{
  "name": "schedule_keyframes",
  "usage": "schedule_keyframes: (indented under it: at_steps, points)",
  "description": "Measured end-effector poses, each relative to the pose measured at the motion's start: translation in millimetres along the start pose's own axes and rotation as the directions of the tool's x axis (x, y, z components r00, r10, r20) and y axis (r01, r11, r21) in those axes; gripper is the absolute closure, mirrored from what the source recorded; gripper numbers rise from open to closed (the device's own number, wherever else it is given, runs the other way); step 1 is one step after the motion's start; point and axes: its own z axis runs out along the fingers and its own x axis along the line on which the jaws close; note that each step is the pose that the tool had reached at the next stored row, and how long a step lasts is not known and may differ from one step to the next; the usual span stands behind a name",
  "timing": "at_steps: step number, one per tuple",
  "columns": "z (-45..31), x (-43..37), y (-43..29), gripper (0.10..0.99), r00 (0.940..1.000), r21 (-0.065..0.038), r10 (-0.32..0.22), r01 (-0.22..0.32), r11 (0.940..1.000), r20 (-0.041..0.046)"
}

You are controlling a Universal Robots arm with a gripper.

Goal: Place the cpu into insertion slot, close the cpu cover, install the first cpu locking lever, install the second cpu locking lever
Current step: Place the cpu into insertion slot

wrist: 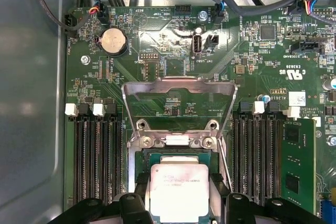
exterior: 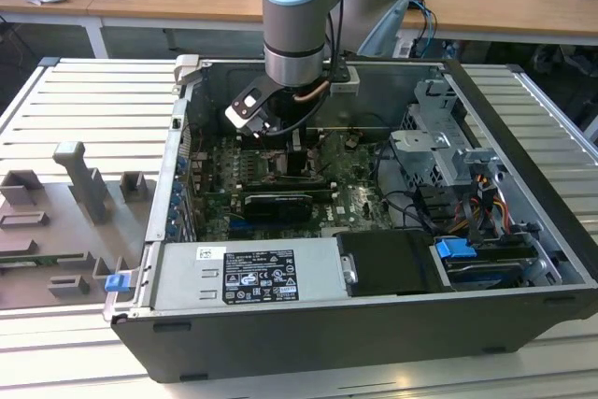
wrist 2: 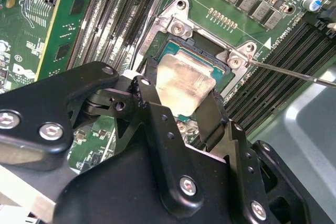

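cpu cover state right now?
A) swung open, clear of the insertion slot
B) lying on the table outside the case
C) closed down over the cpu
A: in the first wrist view the cpu cover stands hinged up off the insertion slot, with the board visible through its window, while the gripper holds the cpu at the slot.

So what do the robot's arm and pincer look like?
The arm is a fat silver-grey tube with pale blue joints. A coppery cable loops at its wrist. The pincer is black, built of angular plates with shiny silver screws.
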Motion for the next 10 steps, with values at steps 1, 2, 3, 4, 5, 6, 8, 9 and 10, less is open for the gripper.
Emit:
schedule_keyframes:
  at_steps: [1,2,3,4,5,6,8,9,10]
  points:
    - [0.3,-0.1,-0.1,0.549,1.0000,0.000,0.000,0.000,1.0000,0.0002]
    - [0.3,-0.1,-0.1,0.549,1.0000,0.000,0.000,0.000,1.0000,0.0003]
    - [0.4,-0.1,-0.1,0.549,1.0000,0.000,0.000,0.000,1.0000,0.0003]
    - [0.5,0.0,-0.1,0.549,1.0000,0.000,0.000,0.000,1.0000,0.0002]
    - [0.7,0.0,0.0,0.549,1.0000,0.000,0.000,0.000,1.0000,-0.0003]
    - [0.7,0.0,0.0,0.541,1.0000,0.000,0.000,0.000,1.0000,-0.0001]
    - [0.7,0.0,-0.1,0.475,1.0000,0.000,0.000,0.000,1.0000,0.0001]
    - [0.6,0.0,-0.1,0.475,1.0000,0.000,0.000,0.000,1.0000,0.0001]
    - [0.6,0.0,-0.1,0.475,1.0000,0.000,0.000,0.000,1.0000,-0.0001]
